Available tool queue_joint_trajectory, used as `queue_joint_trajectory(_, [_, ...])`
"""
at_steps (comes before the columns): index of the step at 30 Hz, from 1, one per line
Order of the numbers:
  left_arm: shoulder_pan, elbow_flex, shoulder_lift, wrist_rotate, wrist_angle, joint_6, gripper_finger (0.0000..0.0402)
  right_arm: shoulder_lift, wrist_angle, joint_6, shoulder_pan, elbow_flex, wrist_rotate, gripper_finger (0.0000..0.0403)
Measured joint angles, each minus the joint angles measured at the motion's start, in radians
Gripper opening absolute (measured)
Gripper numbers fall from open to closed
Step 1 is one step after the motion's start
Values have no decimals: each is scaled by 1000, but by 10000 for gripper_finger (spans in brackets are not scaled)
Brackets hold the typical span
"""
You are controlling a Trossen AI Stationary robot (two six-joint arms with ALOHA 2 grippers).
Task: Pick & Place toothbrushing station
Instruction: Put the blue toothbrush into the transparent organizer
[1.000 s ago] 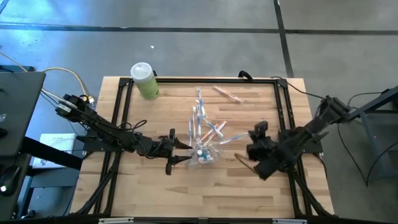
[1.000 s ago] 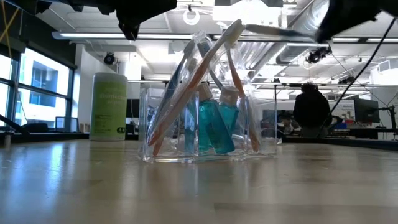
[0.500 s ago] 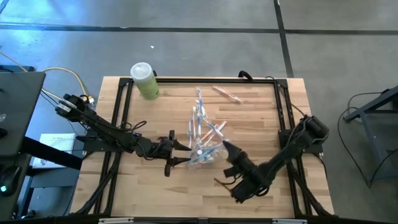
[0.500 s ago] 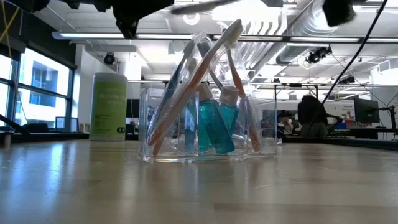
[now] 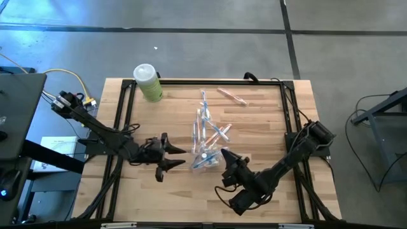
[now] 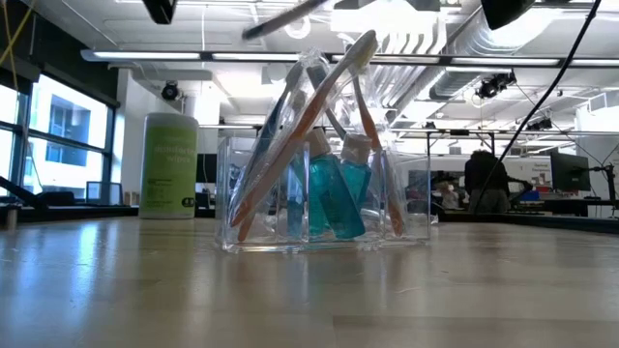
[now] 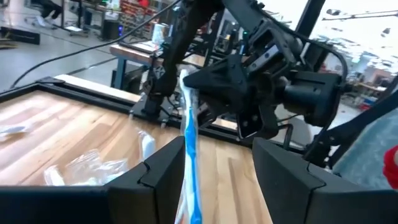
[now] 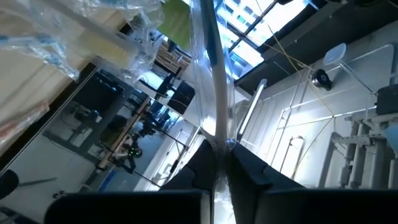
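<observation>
The clear plastic holder (image 6: pixel 406 198) stands on its base at mid-table (image 5: pixel 205 158). Several toothbrushes (image 6: pixel 290 135) lean in it beside two teal bottles (image 6: pixel 337 198). My right gripper (image 5: pixel 224 155) is just right of the holder, above the table, and is shut on a clear-wrapped toothbrush with a blue stripe (image 7: pixel 189 124). That toothbrush reaches over the holder toward my left gripper (image 5: pixel 181 156). The left gripper stands open left of the holder, level, touching nothing. In its wrist view the toothbrush shows between its fingers. An orange toothbrush (image 5: pixel 232 97) lies flat at the far side. My right gripper pinches one end of the wrapped toothbrush (image 8: pixel 216 140) between its two fingers (image 8: pixel 249 168). The fingers point about level toward the table's left and lie along the brush. The brush sticks out past the fingertips, lifted clear, above the holder (image 6: pixel 280 14).
A light-green bottle with a white cap (image 5: pixel 147 83) stands at the far left corner. A black frame (image 5: pixel 124 114) runs along the table's edges. Bare wood lies near the front edge (image 5: pixel 191 203). People show in the room beyond (image 6: pixel 484 179).
My right gripper has swung from the table's right side toward the holder, rising a little and rolling, with the wrapped toothbrush, which now points toward the left arm. My left gripper has drawn back toward the left edge and risen slightly, staying open.
</observation>
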Motion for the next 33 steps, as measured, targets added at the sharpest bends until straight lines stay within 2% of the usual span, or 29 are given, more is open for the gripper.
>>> queue_joint_trajectory(3, [-8,0,0,-17,-27,-21,183,0,-11,-3,-10,0,3,15])
queue_joint_trajectory(7, [7,0,23,-9,-48,-129,183,0,-13,-3,-16,0,4,15])
queue_joint_trajectory(13, [83,0,44,207,-45,-264,183,0,-2,-11,-41,0,4,15])
queue_joint_trajectory(23, [204,0,46,251,-86,-379,183,0,63,-40,-46,8,0,15])
queue_joint_trajectory(30, [263,0,72,390,-88,-461,183,0,126,-79,-54,43,-16,15])
queue_joint_trajectory(33, [272,-1,78,414,-93,-477,183,0,129,-92,-61,66,-23,14])
